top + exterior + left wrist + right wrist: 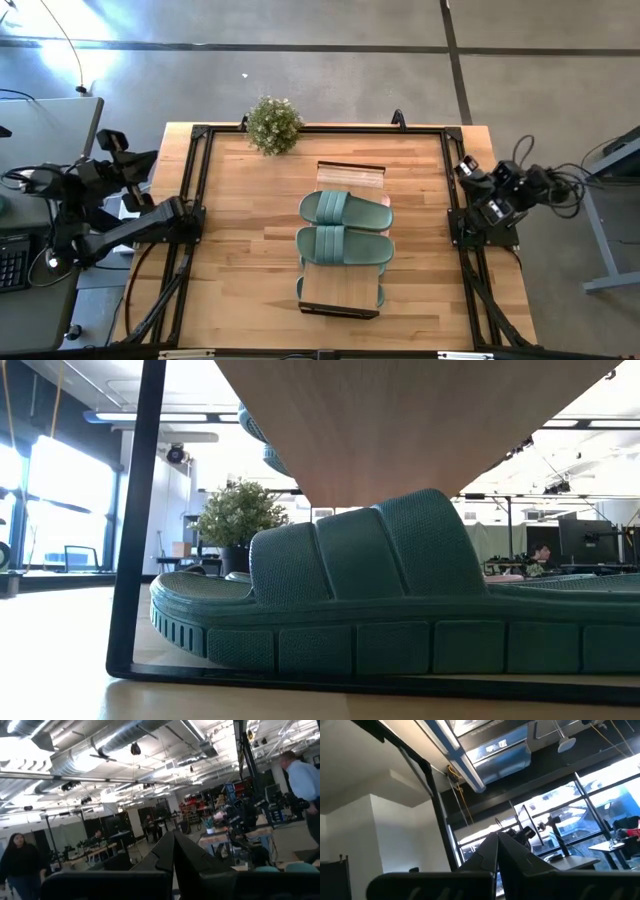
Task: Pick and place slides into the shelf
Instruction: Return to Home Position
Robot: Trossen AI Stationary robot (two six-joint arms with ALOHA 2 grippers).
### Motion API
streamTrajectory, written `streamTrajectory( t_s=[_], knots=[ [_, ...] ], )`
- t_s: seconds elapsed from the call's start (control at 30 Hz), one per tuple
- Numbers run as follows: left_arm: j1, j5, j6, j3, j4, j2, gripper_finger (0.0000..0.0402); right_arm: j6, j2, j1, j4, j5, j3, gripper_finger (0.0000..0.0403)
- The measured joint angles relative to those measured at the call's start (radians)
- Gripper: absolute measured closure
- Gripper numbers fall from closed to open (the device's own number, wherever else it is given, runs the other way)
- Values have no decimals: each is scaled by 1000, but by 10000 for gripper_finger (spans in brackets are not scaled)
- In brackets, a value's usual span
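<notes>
Two green slides atop shelf lying 12-to-6 at bench centre, long axes 9-to-3, straps toward 9 o'clock, left tool at 9, right tool at 3, both pressed together

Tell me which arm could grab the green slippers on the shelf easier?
Probably the right: the right gripper hangs over the table's edge, nearer the green slippers on the shelf; the left gripper sits beyond the table.
</notes>
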Motion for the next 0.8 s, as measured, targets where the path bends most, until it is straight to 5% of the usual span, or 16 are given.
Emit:
streamTrajectory(
  t_s=[0.33, 0.53, 0.8],
  knots=[
    [1, 17, -28, -34, -11, 0, 401, 104, 0, 0, 211, 13, -194, 403],
    [0, 72, -115, -207, 82, 0, 401, 134, 0, 0, 322, 17, -279, 403],
    [0, 118, -211, -492, 435, 1, 401, 153, 0, 0, 310, 53, -303, 403]
  ],
)
